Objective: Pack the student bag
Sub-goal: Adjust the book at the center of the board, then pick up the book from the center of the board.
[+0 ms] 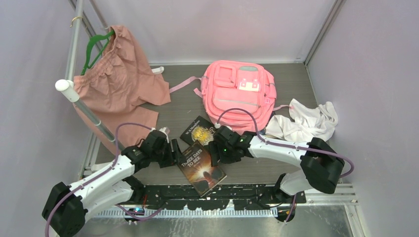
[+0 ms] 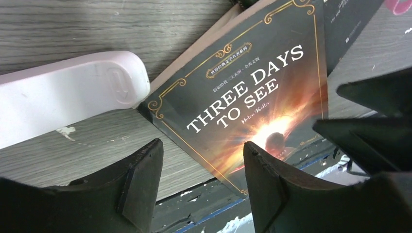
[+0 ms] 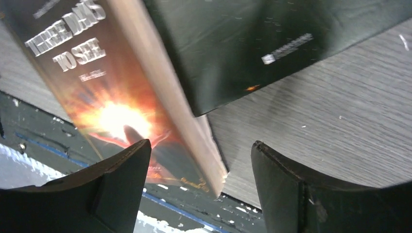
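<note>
bag: student bag [image 1: 239,91] lies front-up at the far centre of the surface [image 1: 180,108], at 12 o'clock from the books. No open mouth shows from above.
books: the Three Days to See book [image 1: 201,167] is at the near edge, its low corner over the black rail [image 1: 237,190]. The second dark book [image 1: 197,129] touches its far end. The titled book is on top.
left pincer [image 2: 199,155]: jaws apart and empty, at 9 o'clock of the titled book.
right pincer [image 3: 201,150]: jaws wide and empty, at 2 o'clock of it, with the book's page edge under the gap.
risk 1: a thin book lying flat gives little to bite, so the fingers may skid and push it off at 6 o'clock over the rail.
risk 2: the two arms are close across one book, so they could clash or both tug at it.
risk 3: if the bag is zipped, there's nowhere to put the book.
risk 4: a grab at the overlap may drag both books.
top view only: shows the bag, the white cloth [image 1: 306,123] at its 4 o'clock and the dusty-pink garment [image 1: 118,84] at 10 o'clock.
left wrist only: shows a white plastic piece [image 2: 68,92] touching the book's corner, and a readable title.
right wrist only: shows the page-edge thickness and where the two books meet.
</note>
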{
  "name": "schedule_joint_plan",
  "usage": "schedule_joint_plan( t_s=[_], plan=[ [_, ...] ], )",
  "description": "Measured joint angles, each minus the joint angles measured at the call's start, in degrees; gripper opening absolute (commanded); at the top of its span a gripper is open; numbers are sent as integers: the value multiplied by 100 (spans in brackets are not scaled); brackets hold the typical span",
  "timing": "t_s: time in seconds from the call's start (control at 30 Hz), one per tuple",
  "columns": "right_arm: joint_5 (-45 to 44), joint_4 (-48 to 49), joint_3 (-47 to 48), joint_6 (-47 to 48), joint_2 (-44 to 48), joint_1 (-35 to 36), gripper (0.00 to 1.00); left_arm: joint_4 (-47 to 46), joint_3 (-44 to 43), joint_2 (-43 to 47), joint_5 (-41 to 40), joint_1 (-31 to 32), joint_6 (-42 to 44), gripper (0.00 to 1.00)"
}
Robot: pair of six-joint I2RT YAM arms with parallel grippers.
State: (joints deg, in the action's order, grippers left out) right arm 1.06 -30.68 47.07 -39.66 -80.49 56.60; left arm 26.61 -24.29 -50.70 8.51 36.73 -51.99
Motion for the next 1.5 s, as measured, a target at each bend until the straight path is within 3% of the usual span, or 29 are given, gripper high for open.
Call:
schedule_joint_plan(
  t_s=[0.3,0.53,0.63,1.1,1.3,1.43,1.5],
  plan=[
    [1023,1499,-1014,-503,98,-407,82,-66,264,68,358,2,-7,62],
    [2096,3067,-1360,-973,-339,-426,66,-83,317,116,400,2,-7,62],
    [2234,3259,-1425,-1071,-411,-428,61,-168,372,68,411,2,-7,62],
    [2656,4070,-1884,-1849,-481,-459,55,-560,511,-247,531,-13,-48,61],
    [2850,4474,-1945,-2218,-785,-437,16,-713,542,-271,551,7,-74,61],
    [2949,4413,-1873,-2181,-658,-420,9,-699,540,-236,542,7,-76,60],
    [2879,3915,-1639,-2063,-457,-387,6,-612,498,-153,507,20,-66,60]
  ],
)
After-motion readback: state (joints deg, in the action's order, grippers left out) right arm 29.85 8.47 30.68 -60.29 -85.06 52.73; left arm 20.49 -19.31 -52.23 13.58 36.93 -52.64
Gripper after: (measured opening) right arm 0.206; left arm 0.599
